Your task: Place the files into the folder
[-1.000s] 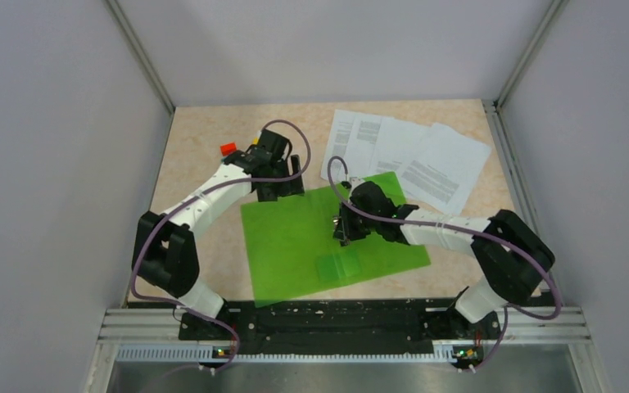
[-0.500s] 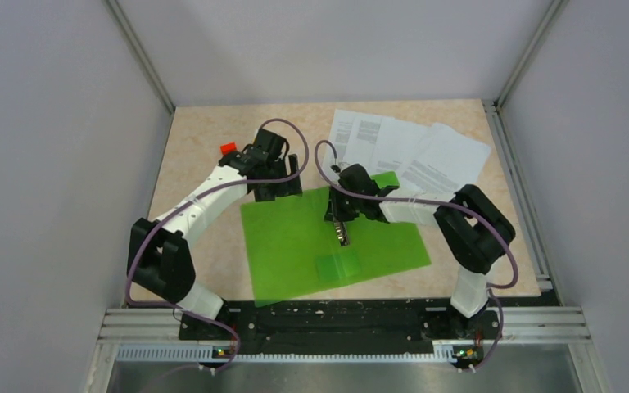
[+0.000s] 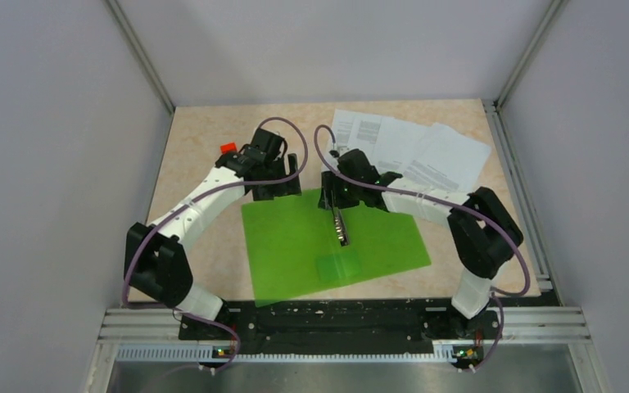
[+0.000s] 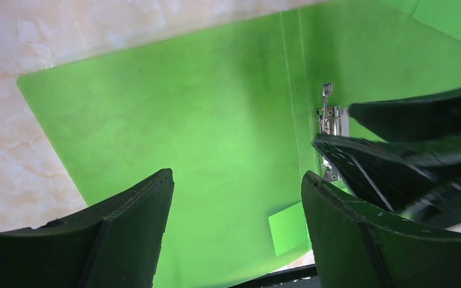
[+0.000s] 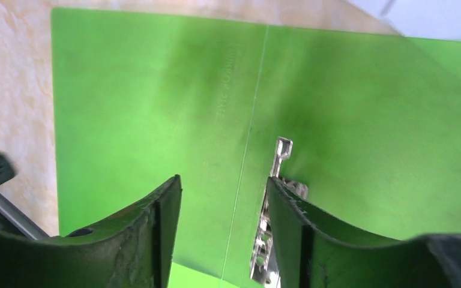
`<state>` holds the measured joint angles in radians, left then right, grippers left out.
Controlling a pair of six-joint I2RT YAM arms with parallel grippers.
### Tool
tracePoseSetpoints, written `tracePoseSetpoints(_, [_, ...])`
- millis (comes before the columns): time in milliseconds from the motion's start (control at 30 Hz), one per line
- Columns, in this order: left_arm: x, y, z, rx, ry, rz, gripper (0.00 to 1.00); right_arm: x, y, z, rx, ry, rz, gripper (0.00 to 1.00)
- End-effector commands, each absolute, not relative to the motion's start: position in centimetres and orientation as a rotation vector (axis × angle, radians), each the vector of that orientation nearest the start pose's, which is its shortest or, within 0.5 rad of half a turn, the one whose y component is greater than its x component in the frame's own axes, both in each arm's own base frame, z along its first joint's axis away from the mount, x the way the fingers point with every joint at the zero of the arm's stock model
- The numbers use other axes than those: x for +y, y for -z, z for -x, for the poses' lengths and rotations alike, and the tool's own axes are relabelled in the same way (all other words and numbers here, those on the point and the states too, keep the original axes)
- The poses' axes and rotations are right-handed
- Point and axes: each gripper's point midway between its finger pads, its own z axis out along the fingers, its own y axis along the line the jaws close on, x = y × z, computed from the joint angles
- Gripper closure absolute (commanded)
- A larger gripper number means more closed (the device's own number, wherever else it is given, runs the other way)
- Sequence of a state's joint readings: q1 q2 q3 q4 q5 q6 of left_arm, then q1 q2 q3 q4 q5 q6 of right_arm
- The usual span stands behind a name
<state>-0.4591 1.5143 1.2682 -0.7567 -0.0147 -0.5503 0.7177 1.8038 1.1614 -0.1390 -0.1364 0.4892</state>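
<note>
Surface [image 3: 205,139]: pale marbled beige top that carries everything, with grey walls around it.
Folder [image 3: 295,246]: bright green, spread open and flat in the middle of the surface and turned slightly askew. A crease runs down its centre, and its far right corner reaches the sheets.
Files [image 3: 426,155]: white printed sheets fanned out loosely at the far right of the surface, outside the folder, overlapping one another.
Left hand [image 3: 277,190]: poised over the folder's far left corner. In its wrist view [image 4: 237,186] the fingers stand wide apart with only green plastic between them.
Right hand [image 3: 333,201]: at the folder's far edge, over the far end of the clip. In its own view [image 5: 223,183] the fingers are parted and hold nothing, and the clip lies just beside one finger.
Clip [image 3: 341,225]: a metal strip lying along the crease, with its thin lever pointing toward the far side.
Patch [image 3: 337,266]: a paler square near the folder's near edge, possibly a label seen through the plastic.
Block [image 3: 228,148]: small and red, beside the left arm, well apart from the folder.
</note>
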Motion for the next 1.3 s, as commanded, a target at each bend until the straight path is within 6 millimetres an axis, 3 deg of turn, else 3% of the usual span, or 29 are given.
tracePoseSetpoints(0, [-18.8, -17.7, -32.0, 2.533, 0.444, 0.089, 0.17, 30.3, -11.6, -32.1, 2.394, -0.580, 0.296, 0.41])
tracePoseSetpoints(67, [-18.8, -17.8, -31.9, 2.531, 0.455, 0.086, 0.17, 28.6, -10.8, -31.4, 2.430, -0.496, 0.284, 0.38])
tracePoseSetpoints(133, [-18.9, -17.9, -31.7, 2.530, 0.461, 0.081, 0.17, 27.5, -9.8, -30.3, 2.456, -0.459, 0.284, 0.42])
tracePoseSetpoints(267, [-19.0, -18.0, -31.6, 2.529, 0.476, 0.077, 0.17, 27.1, -8.5, -28.9, 2.494, -0.444, 0.299, 0.49])
tracePoseSetpoints(733, [-19.0, -16.7, -31.0, 2.550, 0.486, 0.083, 0.17, 29.4, -5.2, -28.4, 2.549, -0.437, 0.272, 0.54])
tracePoseSetpoints(833, [-18.9, -16.7, -30.9, 2.547, 0.489, 0.081, 0.17, 29.8, -5.3, -28.7, 2.530, -0.443, 0.242, 0.58])
tracePoseSetpoints(900, [-18.9, -16.6, -30.9, 2.544, 0.488, 0.077, 0.17, 30.3, -5.4, -28.8, 2.526, -0.457, 0.216, 0.65])
tracePoseSetpoints(1267, [-19.1, -16.3, -30.9, 2.543, 0.500, 0.067, 0.17, 32.9, -5.4, -28.5, 2.504, -0.558, 0.053, 0.79])
